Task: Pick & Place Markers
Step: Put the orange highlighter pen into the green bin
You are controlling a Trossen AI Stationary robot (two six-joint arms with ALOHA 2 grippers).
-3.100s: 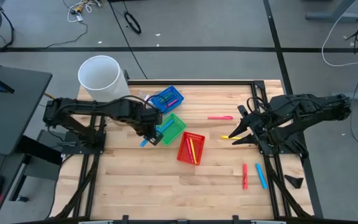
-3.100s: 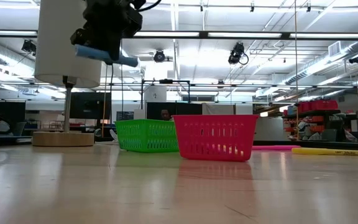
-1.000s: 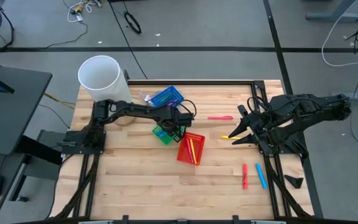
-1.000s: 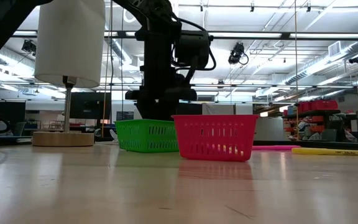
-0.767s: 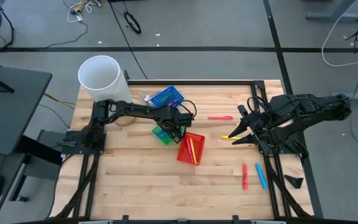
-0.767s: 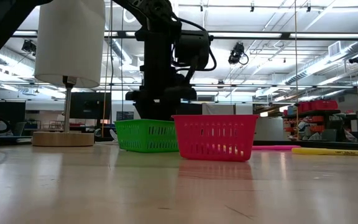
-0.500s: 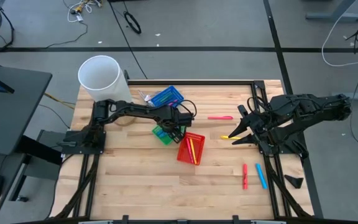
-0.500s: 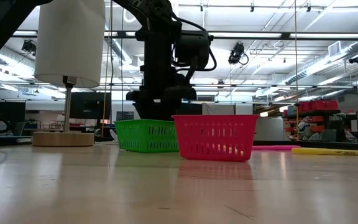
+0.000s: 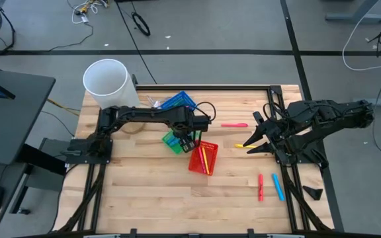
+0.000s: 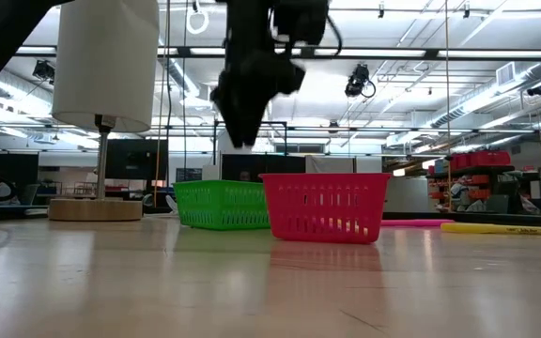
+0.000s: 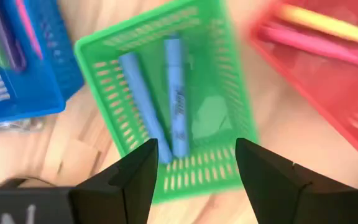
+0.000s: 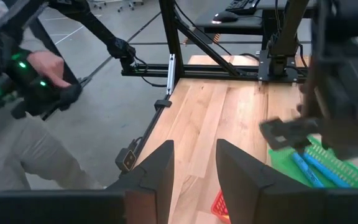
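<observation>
My left gripper point(image 9: 189, 136) point(image 10: 242, 131) hangs open above the green basket point(image 9: 172, 141) point(image 10: 222, 204), fingers pointing down, nothing between them point(image 11: 197, 152). Two blue markers point(image 11: 166, 102) lie side by side on the green basket's floor. The red basket point(image 9: 202, 157) holds yellow and pink markers point(image 11: 319, 31); the blue basket point(image 9: 176, 104) holds several more. Loose on the table lie a pink marker point(image 9: 234, 124), a yellow one point(image 9: 245, 145), a red one point(image 9: 260, 186) and a blue one point(image 9: 278, 186). My right gripper point(image 9: 251, 140) point(image 12: 194, 149) waits open at the right side.
A tall white cylinder point(image 9: 106, 82) point(image 10: 101, 61) stands at the table's far left corner. The three baskets sit close together mid-table. A person point(image 12: 17, 81) holding a lit controller stands at the table's near side. Bare wood lies along the near edge.
My left gripper has risen straight up out of the green basket and rolled a little about its own axis. The blue markers stay lying in the basket. My right arm has kept still.
</observation>
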